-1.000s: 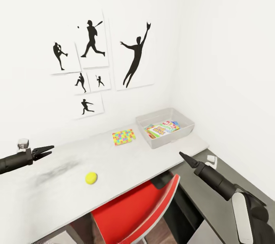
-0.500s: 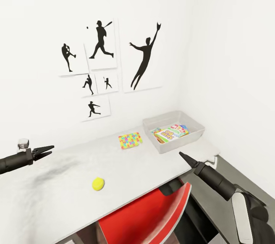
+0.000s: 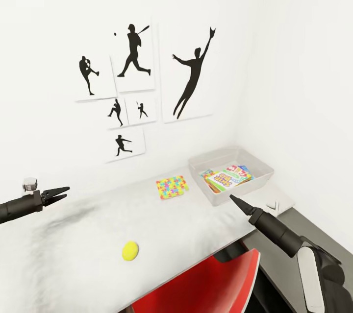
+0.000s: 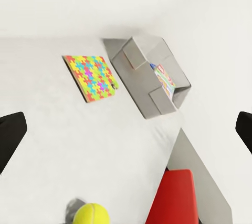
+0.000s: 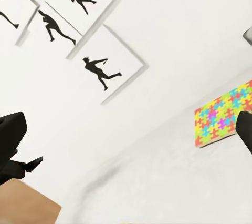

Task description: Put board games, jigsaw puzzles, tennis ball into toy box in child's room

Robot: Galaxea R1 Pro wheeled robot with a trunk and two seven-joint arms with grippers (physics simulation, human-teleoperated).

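Yellow-green felt marks the tennis ball [image 3: 130, 251], which sits alone on the table [image 3: 73, 259], ahead of and below the left gripper [image 3: 57, 194] and well apart from the right gripper [image 3: 235, 201]. It looks light, springy and ready to roll at a nudge, so a hold square across its middle seems wisest.

Between the two grippers and farther off lies one jigsaw puzzle [image 3: 172, 187], a thin flat sheet pressed to the tabletop. It is probably stiff but offers little edge to pinch; taking it by its near side, or sliding it to the table's rim first, appears the safer course.

Beyond the right gripper's tip stands the toy box [image 3: 260, 183], a shallow grey tray with bright board games [image 3: 228, 176] already inside.

Left fingers stand apart in a narrow V with nothing between them; in both wrist views the dark fingertips sit wide at the frame edges, so the right gripper is judged spread and empty too.

Glossy white-grey, the tabletop looks slick. White walls carry black athlete posters [image 3: 193, 75], a red chair [image 3: 206, 286] is tucked under the near edge, and a dark side unit [image 3: 294, 227] runs beside the right arm.
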